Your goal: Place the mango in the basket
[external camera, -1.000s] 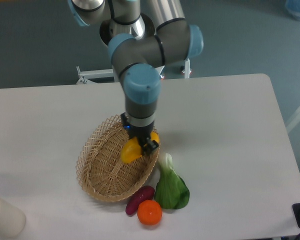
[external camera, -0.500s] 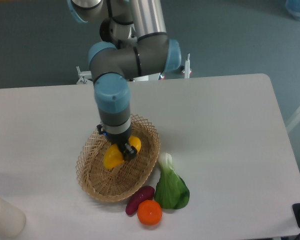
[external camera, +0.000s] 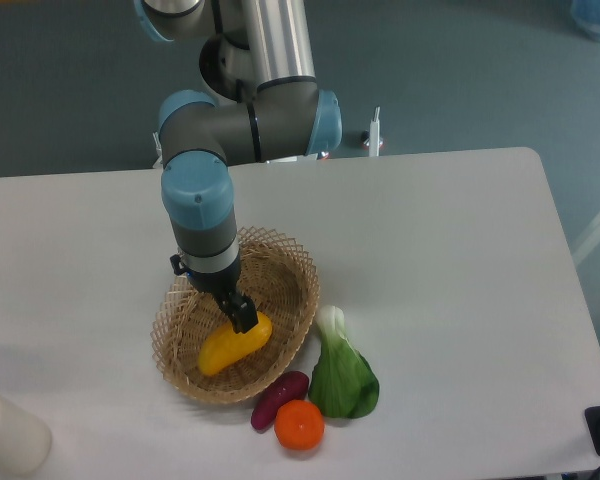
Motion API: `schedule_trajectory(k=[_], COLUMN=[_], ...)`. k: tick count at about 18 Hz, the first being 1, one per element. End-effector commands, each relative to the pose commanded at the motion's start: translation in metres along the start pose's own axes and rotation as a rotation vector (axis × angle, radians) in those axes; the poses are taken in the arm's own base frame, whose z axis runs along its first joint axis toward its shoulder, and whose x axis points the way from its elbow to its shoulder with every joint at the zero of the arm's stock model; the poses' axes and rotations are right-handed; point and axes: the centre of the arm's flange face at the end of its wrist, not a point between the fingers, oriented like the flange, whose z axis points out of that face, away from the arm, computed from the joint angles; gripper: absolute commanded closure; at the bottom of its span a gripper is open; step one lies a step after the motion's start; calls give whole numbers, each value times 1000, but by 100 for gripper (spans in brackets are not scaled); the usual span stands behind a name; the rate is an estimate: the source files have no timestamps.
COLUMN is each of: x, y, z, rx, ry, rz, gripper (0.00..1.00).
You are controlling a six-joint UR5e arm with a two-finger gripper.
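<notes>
The mango (external camera: 230, 347) is yellow-orange and lies tilted on the floor of the tan wicker basket (external camera: 285, 262), in front of the basket's centre. My gripper (external camera: 242, 318) points down into the basket, with its dark fingertips at the mango's upper right edge. The mango sits lower against the fingers than before and looks let go. The gap between the jaws is hard to see from this angle.
A purple sweet potato (external camera: 279, 399) and a round orange fruit (external camera: 299, 424) lie against the basket's front right. A green bok choy (external camera: 341, 372) lies to the basket's right. A white cylinder (external camera: 5, 432) stands at the front left corner.
The arm carried the mango left from the basket's right rim to over its middle and lowered. The mango now lies on the basket floor, below the fingertips.
</notes>
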Motion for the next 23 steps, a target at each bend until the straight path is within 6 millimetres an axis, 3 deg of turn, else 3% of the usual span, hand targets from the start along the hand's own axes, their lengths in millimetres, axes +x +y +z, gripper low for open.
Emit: schedule_trajectory(k=[2, 4, 5, 10, 16, 23], x=[-18, -31, -38, -73, -118, -143], y=[23, 55, 70, 100, 163, 209], z=[-7, -35, -40, -50, -50, -48], rx=[-11, -23, -29, -28, -37, -44], ry=[3, 18, 34, 14, 2, -3], rz=[11, 78, 93, 66, 135, 88], gripper=[0, 0, 0, 0, 0, 0])
